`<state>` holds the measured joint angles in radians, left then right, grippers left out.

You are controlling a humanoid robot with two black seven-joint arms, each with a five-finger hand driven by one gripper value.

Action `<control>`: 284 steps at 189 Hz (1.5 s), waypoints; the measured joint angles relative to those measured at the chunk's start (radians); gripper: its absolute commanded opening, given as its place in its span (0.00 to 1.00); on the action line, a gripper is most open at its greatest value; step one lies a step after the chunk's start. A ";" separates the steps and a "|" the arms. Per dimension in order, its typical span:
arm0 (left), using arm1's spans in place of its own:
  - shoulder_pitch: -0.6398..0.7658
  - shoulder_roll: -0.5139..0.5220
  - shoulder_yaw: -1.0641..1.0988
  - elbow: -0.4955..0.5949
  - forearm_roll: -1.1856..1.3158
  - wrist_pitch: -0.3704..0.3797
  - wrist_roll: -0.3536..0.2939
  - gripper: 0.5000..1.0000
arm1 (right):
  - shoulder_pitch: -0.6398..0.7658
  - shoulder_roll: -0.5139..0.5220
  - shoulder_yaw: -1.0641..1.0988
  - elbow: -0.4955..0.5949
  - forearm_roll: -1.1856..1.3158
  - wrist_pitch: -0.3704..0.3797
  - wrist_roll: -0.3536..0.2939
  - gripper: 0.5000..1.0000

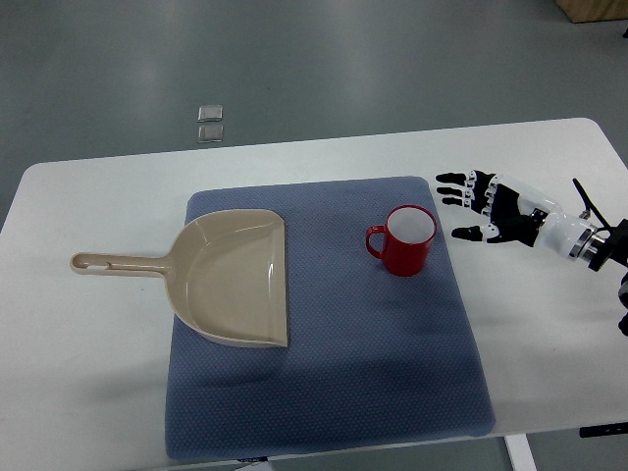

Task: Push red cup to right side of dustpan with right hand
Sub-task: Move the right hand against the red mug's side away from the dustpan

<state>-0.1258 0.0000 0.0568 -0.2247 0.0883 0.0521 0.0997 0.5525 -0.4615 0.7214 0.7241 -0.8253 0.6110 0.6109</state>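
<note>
red ceramic cup (406, 240) already stands on the blue mat (324, 392) right of the beige plastic dustpan (235, 280), apart from your right hand (491, 208), fingers spread, approaching; you next need contact.

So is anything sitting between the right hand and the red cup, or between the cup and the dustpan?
Nothing visible. The right hand, fingers spread, has only bare mat and table between it and the red cup. Between the cup and the dustpan lies only the blue mat.
</note>
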 measured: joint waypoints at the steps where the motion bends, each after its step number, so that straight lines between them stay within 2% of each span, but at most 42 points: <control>1: 0.000 0.000 0.000 0.000 0.000 0.000 0.000 1.00 | 0.000 0.001 0.000 0.000 0.000 0.000 0.000 0.87; 100: 0.000 0.000 0.000 -0.001 0.000 0.000 0.000 1.00 | -0.027 0.055 -0.017 -0.013 0.000 0.000 0.000 0.87; 284: 0.000 0.000 0.000 -0.001 0.001 0.000 0.000 1.00 | -0.019 0.153 -0.020 -0.060 0.004 -0.069 0.000 0.87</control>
<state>-0.1257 0.0000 0.0568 -0.2255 0.0889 0.0526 0.0997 0.5338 -0.3085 0.7012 0.6642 -0.8211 0.5415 0.6108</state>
